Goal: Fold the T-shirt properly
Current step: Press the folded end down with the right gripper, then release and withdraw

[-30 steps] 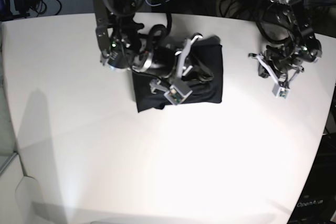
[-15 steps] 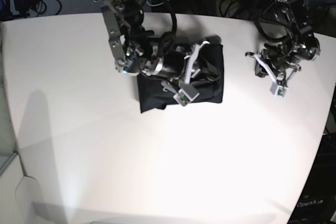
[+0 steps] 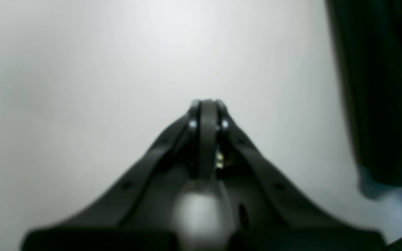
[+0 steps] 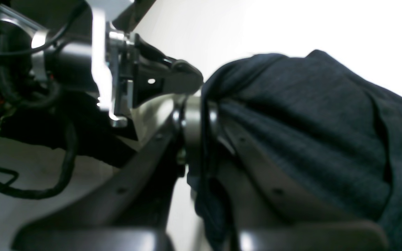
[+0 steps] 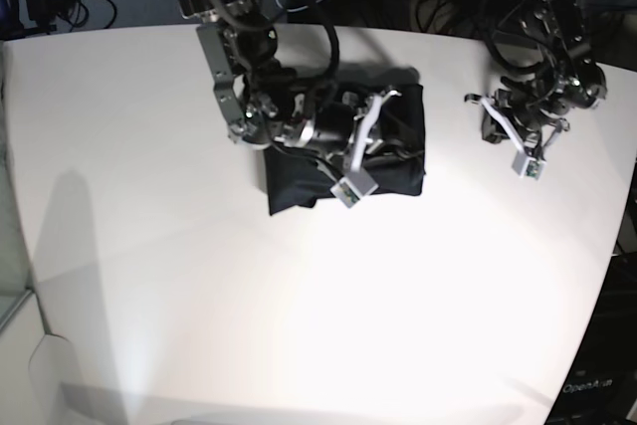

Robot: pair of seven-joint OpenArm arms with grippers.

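Two grippers, one garment: the right gripper (image 4: 201, 115) is clamped on a thin fold of the shirt (image 5: 393, 161), its jaws pinched tight with dark knit caught between them, as the right wrist view shows up close. From that pinch the cloth runs away to the camera's right in soft ridges, bunched over the lower finger. Seen from the base view, the right arm (image 5: 249, 87) lies across the shirt's top half, reaching in from the far-left side of the table (image 5: 149, 276), so the fabric it holds sits directly under and ahead of the tool.

Outward from there, the shirt is a compact dark block, already folded down to a rough rectangle, near the table's far edge and a little left of centre. Its longer side appears to run across the table, left to right, though the arm hides much of the upper edge.

Well apart, on the far right, the left gripper (image 5: 523, 141) is closed on nothing, hanging over bare table. The right arm is plainly the nearer one; any further fold would likely turn on where it carries that pinched edge.
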